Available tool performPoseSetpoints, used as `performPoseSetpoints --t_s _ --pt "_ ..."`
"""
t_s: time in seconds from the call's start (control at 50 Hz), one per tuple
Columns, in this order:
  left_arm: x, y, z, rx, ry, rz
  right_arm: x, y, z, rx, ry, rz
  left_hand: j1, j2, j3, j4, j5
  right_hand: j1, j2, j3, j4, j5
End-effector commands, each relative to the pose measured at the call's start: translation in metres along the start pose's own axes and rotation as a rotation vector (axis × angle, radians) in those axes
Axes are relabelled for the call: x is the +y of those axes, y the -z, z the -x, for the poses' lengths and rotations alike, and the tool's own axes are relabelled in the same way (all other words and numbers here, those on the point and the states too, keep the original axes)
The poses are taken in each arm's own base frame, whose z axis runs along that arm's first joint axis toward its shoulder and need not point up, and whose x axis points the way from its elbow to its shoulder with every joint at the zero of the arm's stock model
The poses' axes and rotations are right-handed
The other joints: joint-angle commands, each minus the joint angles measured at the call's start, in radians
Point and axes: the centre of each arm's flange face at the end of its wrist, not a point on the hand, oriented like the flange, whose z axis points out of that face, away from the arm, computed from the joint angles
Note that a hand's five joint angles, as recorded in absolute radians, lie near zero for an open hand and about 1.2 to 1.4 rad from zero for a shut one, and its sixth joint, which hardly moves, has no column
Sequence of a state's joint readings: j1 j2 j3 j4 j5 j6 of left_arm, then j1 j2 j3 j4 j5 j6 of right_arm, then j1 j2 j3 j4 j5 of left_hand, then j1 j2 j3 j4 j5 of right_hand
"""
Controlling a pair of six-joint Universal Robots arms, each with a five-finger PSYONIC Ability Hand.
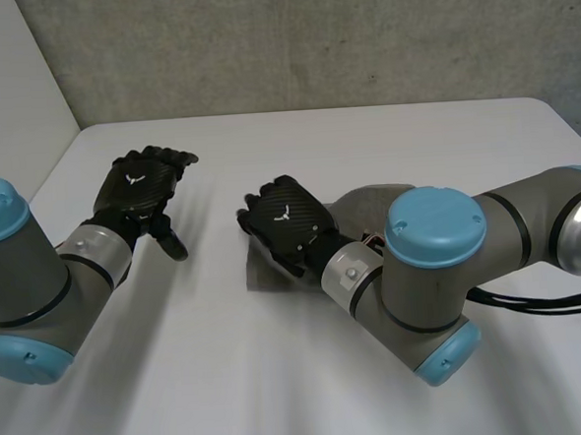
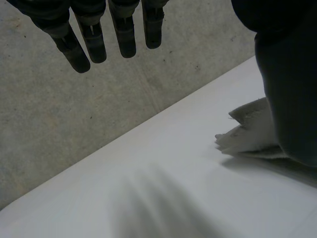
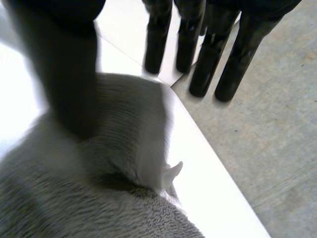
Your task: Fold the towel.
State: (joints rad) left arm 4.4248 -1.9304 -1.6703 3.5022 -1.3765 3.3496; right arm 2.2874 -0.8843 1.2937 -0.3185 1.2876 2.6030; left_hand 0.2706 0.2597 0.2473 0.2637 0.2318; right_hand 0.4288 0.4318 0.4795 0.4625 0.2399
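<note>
- Towel, head view: it lies rumpled on the tabletop, mid-right, under the right hand. The left hand hovers well apart from it.
- Left wrist view: the left hand's fingers hang straight and hold nothing. The towel is beyond them, so a one-handed fold would likely skew.
- Right wrist view: the right hand's fingers are straight and spread above the towel. Nothing is pinched, so a lift could slip.
</note>
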Motion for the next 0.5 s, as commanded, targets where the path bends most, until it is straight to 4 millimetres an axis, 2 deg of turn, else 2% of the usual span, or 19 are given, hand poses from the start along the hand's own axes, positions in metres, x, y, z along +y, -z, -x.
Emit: performPoseSetpoints --t_s 0.02,0.06,0.08,0.1,0.12,0.16,0.18,0.22,0.24,0.28,0.3,0.38,0.5 --pt "0.0 0.002 -0.005 0.011 -0.001 0.002 0.008 0.007 0.0 -0.007 -0.052 0.051 -0.057 -0.046 -0.034 -0.05 -0.193 -0.254 -0.257 -0.305 -0.288 -0.24" --pt "-0.001 0.003 -0.01 0.026 -0.002 -0.001 0.0 0.017 -0.016 0.027 -0.097 0.065 -0.057 -0.046 -0.034 -0.05 -0.193 -0.254 -0.257 -0.305 -0.288 -0.24" --pt "-0.001 0.003 -0.01 0.026 -0.002 -0.001 0.0 0.017 -0.016 0.027 -0.097 0.065 -0.057 -0.046 -0.034 -0.05 -0.193 -0.254 -0.257 -0.305 -0.288 -0.24" --pt "-0.002 0.004 -0.012 0.03 -0.002 -0.005 0.002 0.024 -0.032 0.061 -0.122 0.088 -0.057 -0.046 -0.034 -0.05 -0.193 -0.254 -0.257 -0.305 -0.288 -0.24" --pt "-0.002 0.004 -0.012 0.03 -0.002 -0.005 0.002 0.024 -0.032 0.062 -0.122 0.088 -0.057 -0.046 -0.034 -0.05 -0.193 -0.254 -0.257 -0.305 -0.288 -0.24" --pt "-0.003 0.005 -0.015 0.039 -0.003 -0.005 0.014 0.042 -0.062 0.127 -0.159 0.165 -0.057 -0.046 -0.034 -0.05 -0.193 -0.254 -0.257 -0.305 -0.288 -0.24" --pt "-0.003 0.005 -0.015 0.039 -0.003 -0.005 0.014 0.043 -0.062 0.127 -0.159 0.166 -0.057 -0.046 -0.034 -0.05 -0.193 -0.254 -0.257 -0.305 -0.288 -0.24" --pt "-0.003 0.006 -0.018 0.046 -0.003 -0.004 0.027 0.061 -0.078 0.169 -0.188 0.248 -0.057 -0.046 -0.034 -0.05 -0.193 -0.254 -0.257 -0.305 -0.288 -0.24" --pt "-0.003 0.006 -0.018 0.046 -0.003 -0.004 0.027 0.061 -0.078 0.169 -0.188 0.248 -0.057 -0.046 -0.034 -0.05 -0.193 -0.254 -0.257 -0.305 -0.288 -0.24" --pt "-0.002 0.007 -0.021 0.054 -0.005 -0.003 0.045 0.078 -0.086 0.194 -0.219 0.323 -0.057 -0.046 -0.034 -0.05 -0.193 -0.254 -0.257 -0.305 -0.288 -0.24" --pt "-0.002 0.007 -0.021 0.054 -0.005 -0.003 0.045 0.078 -0.086 0.194 -0.219 0.323 -0.057 -0.046 -0.034 -0.05 -0.193 -0.254 -0.257 -0.305 -0.288 -0.24" --pt "0.0 0.008 -0.023 0.061 -0.004 0.003 0.074 0.097 -0.093 0.218 -0.244 0.406 -0.057 -0.046 -0.034 -0.05 -0.193 -0.057 -0.06 -0.107 -0.09 -0.042" --pt "0.001 0.008 -0.024 0.063 -0.003 0.006 0.09 0.103 -0.092 0.214 -0.203 0.437 -0.057 -0.046 -0.034 -0.05 -0.193 0.088 0.085 0.037 0.054 0.102"
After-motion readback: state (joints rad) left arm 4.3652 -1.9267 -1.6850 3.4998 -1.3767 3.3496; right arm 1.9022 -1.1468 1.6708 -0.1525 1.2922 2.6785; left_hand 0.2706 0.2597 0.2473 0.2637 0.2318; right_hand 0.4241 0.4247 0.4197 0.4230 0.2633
